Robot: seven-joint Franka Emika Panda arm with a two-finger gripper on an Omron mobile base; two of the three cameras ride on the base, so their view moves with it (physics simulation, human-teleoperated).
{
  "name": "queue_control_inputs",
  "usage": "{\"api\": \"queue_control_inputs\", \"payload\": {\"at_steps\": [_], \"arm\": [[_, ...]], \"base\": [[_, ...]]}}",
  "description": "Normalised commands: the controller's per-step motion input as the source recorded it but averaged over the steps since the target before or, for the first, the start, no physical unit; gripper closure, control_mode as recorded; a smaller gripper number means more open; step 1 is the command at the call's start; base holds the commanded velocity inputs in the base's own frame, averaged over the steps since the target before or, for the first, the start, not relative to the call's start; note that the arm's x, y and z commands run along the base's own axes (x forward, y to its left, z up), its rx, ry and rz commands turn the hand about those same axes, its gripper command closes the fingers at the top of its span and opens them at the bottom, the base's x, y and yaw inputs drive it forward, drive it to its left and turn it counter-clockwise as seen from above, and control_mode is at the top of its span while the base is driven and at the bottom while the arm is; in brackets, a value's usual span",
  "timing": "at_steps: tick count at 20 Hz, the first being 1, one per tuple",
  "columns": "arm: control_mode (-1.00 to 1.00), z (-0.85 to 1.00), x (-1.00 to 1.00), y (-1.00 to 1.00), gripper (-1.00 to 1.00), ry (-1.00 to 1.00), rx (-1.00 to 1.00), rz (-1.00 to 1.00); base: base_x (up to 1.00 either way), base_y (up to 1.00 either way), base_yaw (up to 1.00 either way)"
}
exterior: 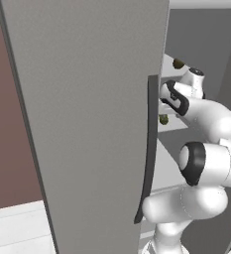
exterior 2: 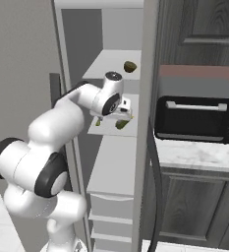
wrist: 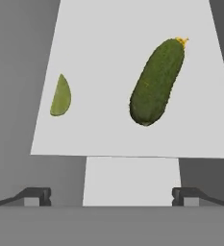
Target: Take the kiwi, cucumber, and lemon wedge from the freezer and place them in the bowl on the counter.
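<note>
Freezer [exterior: 87, 124]: tall, plain grey; its flat door is swung open and takes up most of the left base view, with a long dark vertical handle [exterior: 149, 149] on its edge. Pale grey shelves and drawers are seen inside from the right base view.

Kiwi [exterior 2: 130, 66]: small, dull brown, roundish; it is set on the upper shelf [exterior 2: 111, 64], towards its right edge.

Cucumber [wrist: 157, 82]: dark green, oblong, with a small yellow tip; it is laid on the middle shelf [wrist: 108, 129], on the right as seen from the hand view, tilted with the yellow tip away from the camera. In the right base view it is partly hidden by the hand.

Lemon wedge [wrist: 61, 96]: a small yellow-green slice, laid on the same shelf, well apart from the cucumber on the left as seen from the hand view.

Gripper [wrist: 111, 196]: held above the middle shelf, pointed down at it. The two dark fingertips [wrist: 35, 196] are spread wide, and nothing is held or touched between them. The cucumber lies beyond the right-hand tip, the wedge beyond the left-hand one.

Desk [exterior 2: 199, 152]: white marble with grey veins, just right of the freezer, over dark wood-grain cabinets. A black toaster oven [exterior 2: 197, 110] is stood on it.
</note>
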Motion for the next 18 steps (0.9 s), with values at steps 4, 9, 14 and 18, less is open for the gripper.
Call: {"api": "queue_control_inputs", "payload": {"at_steps": [4, 9, 14, 18], "arm": [[-1.00, -0.40, 0.15, -0.02, -1.00, -0.12, -0.02, -0.03], [-1.00, -0.27, 0.10, -0.11, -1.00, -0.08, -0.01, -0.04], [-1.00, -0.18, 0.27, -0.13, -1.00, -0.01, 0.00, -0.04], [-1.00, -0.13, 0.35, -0.09, -1.00, 0.00, 0.00, -0.02]], "base": [[0.00, 0.00, 0.00], [0.00, 0.00, 0.00], [0.00, 0.00, 0.00], [0.00, 0.00, 0.00]]}}
